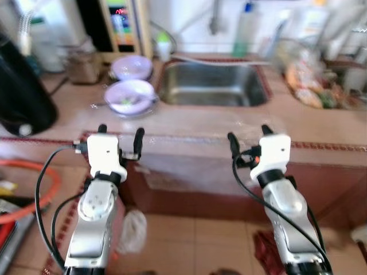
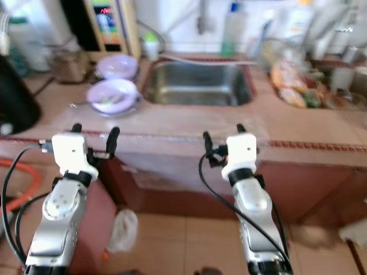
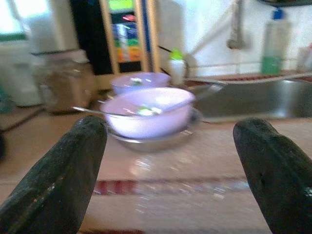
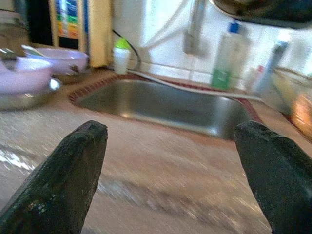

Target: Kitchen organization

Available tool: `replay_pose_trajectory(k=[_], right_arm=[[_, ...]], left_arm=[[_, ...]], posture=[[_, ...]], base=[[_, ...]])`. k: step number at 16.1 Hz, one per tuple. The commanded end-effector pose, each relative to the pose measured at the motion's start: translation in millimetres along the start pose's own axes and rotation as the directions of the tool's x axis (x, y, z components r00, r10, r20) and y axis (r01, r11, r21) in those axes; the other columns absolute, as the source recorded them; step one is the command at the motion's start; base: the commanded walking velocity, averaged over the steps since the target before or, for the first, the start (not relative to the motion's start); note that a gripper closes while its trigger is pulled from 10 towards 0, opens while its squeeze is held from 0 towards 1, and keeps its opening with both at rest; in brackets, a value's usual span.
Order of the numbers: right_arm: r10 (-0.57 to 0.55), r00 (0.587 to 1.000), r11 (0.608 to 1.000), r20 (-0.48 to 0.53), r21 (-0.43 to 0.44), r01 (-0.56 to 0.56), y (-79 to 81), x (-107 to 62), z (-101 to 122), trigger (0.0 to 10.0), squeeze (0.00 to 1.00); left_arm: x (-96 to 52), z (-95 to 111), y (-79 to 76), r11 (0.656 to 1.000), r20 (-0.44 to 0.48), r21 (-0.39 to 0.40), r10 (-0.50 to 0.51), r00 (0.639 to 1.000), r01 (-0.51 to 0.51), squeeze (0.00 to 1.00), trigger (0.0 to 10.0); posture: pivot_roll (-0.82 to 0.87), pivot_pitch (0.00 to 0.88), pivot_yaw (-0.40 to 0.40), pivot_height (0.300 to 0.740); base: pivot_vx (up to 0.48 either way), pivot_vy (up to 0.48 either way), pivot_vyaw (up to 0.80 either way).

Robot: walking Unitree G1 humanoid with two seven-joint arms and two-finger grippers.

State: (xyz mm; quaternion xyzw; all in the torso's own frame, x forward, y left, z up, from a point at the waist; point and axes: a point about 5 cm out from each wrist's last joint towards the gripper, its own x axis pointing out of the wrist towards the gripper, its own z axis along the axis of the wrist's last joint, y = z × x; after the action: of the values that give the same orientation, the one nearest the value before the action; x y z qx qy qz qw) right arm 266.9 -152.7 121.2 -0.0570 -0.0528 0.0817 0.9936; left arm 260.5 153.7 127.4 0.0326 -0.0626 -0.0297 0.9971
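So the big thing here is the countertop (image 1: 189,123), a reddish-tan speckled slab with a patterned red strip along its front edge, and the steel sink (image 1: 213,85) is sunk into it, rectangular and shiny. Left of the sink are two pale purple bowls (image 1: 130,95), smooth and round; the near one sits in a shallow metal dish with what looks like a spoon handle sticking out and some green scraps inside, the other is right behind it. Further left there's a black rounded appliance (image 1: 23,94), and a squat brownish jar (image 3: 62,80) near the back wall. Both arms are raised just short of the counter edge: the left gripper (image 1: 120,136) is spread wide and empty, lined up roughly with the bowls, and the right gripper (image 1: 249,137) is also wide open, holding nothing, facing the sink. My guess is the bowls are what gets tidied. Worry: they look slick and stacked on that dish, so a pinch on the rim could tip the bowl or drag the dish and spoon along. Everything's a bit blurry too, so aiming could be off.
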Motion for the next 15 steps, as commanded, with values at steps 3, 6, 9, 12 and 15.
replay_pose_trajectory(k=[3,6,9,12,15], right_arm=[[0.009,1.000,1.000,0.026,0.001,-0.009,4.3,2.0,4.6,10.0,0.00],[0.005,1.000,1.000,0.028,-0.001,-0.005,3.7,1.8,4.3,10.0,0.00],[0.004,0.999,1.000,0.031,-0.003,-0.004,2.7,3.6,5.1,10.0,0.00],[-0.004,0.999,1.000,0.045,0.006,0.003,1.2,5.6,6.6,10.0,0.00],[-0.016,0.999,1.000,0.032,0.006,0.016,0.5,4.0,3.6,10.0,0.00]], left_arm=[[-1.3,-0.4,6.4,1.000,-0.002,0.015,0.016,1.000,-0.016,0.00,10.0],[-1.7,-1.6,5.3,1.000,-0.008,0.014,0.006,1.000,-0.006,0.00,10.0],[-0.8,-0.1,5.0,1.000,0.000,0.012,0.006,1.000,-0.006,0.00,10.0],[-0.3,-0.8,5.4,1.000,-0.002,0.010,0.010,1.000,-0.010,0.00,10.0],[-1.9,-1.8,5.5,1.000,-0.007,0.012,0.010,1.000,-0.009,0.00,10.0]], posture=[[-0.01,0.000,0.025,0.740],[-0.01,0.000,0.023,0.740],[-0.01,0.000,0.020,0.740],[-0.01,0.000,0.020,0.740],[0.00,0.000,0.021,0.740]], base=[[0.000,0.000,0.00],[0.000,0.000,0.00],[0.000,-0.363,0.00],[0.000,-0.447,0.00],[0.000,-0.480,0.00]])
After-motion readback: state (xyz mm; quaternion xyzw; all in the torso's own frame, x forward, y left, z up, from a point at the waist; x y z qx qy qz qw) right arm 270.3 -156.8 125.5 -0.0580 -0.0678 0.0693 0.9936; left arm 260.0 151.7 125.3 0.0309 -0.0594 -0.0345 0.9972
